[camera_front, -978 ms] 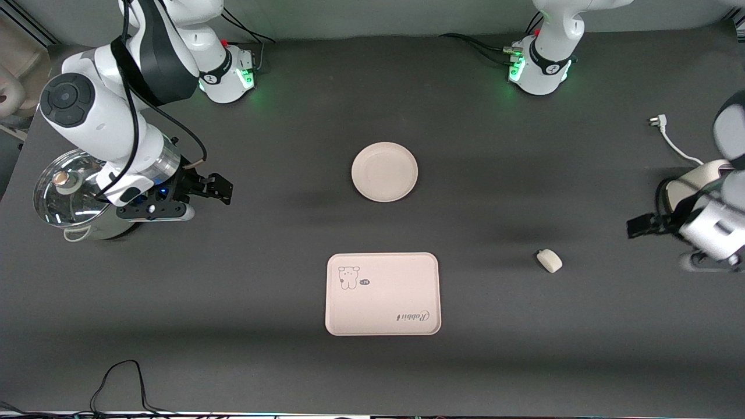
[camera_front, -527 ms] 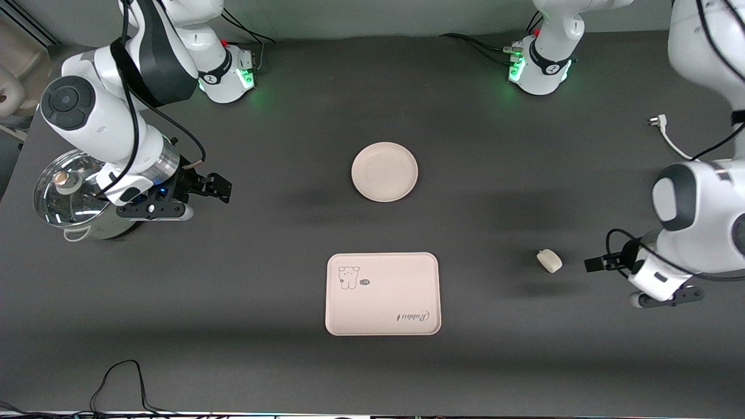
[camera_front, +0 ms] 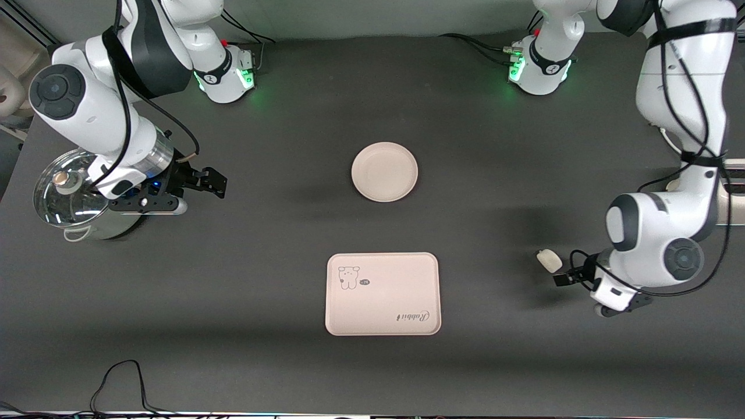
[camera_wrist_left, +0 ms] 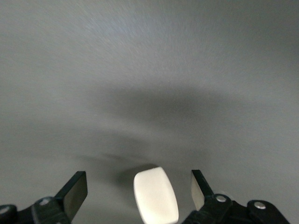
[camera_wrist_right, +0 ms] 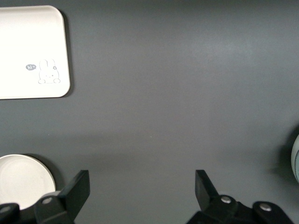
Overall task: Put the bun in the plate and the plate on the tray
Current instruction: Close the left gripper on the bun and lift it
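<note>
At the right arm's end of the table stands a pot (camera_front: 73, 198) with a glass lid, and the right gripper (camera_front: 216, 185) hangs just beside it, above bare table (camera_front: 262, 279). Its fingers (camera_wrist_right: 77, 189) are spread wide and hold nothing. This arm waits, probably to leave the middle free for the other arm.

In the middle lies the plate (camera_front: 385, 171), empty, with nothing touching it. The tray (camera_front: 382, 294) lies nearer to the front camera than the plate and well apart from it, also empty; its rabbit drawing shows in the corner toward the right arm's end. The plate sits between the two arms, so it seems either arm can reach it.

Toward the left arm's end rests the bun (camera_front: 549, 260) on the table, well apart from the plate and the tray. The left gripper (camera_front: 563, 279) is low and just beside the bun. In the left wrist view the bun (camera_wrist_left: 155, 195) lies between the two fingers (camera_wrist_left: 74, 192), which are apart and not touching it. The hand is so placed, it seems, to close on the bun's long sides. The grasp is not yet made, so the task looks to be only at its start.
</note>
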### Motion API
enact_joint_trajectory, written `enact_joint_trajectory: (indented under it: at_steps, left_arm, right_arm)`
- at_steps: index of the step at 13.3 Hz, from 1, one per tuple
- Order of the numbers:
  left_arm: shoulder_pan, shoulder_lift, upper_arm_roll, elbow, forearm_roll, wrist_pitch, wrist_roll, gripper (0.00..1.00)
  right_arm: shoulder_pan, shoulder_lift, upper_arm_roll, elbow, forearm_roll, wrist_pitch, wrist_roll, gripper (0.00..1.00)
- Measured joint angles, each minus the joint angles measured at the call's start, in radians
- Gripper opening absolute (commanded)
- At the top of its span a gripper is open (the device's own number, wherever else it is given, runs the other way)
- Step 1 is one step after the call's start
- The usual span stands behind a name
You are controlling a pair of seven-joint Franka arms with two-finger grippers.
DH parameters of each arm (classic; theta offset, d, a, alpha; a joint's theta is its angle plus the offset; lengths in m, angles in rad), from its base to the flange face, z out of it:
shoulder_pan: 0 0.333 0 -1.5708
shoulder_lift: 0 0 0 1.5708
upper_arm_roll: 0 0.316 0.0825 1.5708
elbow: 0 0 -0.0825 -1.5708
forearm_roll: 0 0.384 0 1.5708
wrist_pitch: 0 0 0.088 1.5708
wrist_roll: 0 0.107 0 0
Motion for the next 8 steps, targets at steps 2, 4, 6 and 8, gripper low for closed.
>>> enact_joint_trajectory:
  at_steps: [2,4,6,8]
  left_arm:
    - [-0.004,0.016,-0.003,-0.033,-0.004,0.045,-0.004,0.97]
    - [-0.006,0.019,-0.006,-0.047,-0.005,0.053,-0.014,0.94]
    - [-0.018,0.018,-0.008,-0.05,-0.006,0.053,-0.044,0.85]
    - [-0.033,0.016,-0.008,-0.057,-0.006,0.053,-0.065,0.65]
  right_arm:
    - [0.0,-0.011,-0.014,0.011,0.0,0.0,-0.016,1.0]
    - [0.0,-0.016,-0.018,0.018,0.0,0.002,-0.055,1.0]
    - [0.0,-0.011,-0.018,0.038,0.0,0.006,-0.1,1.0]
    - [0.003,-0.007,-0.014,0.06,0.0,0.006,-0.103,1.0]
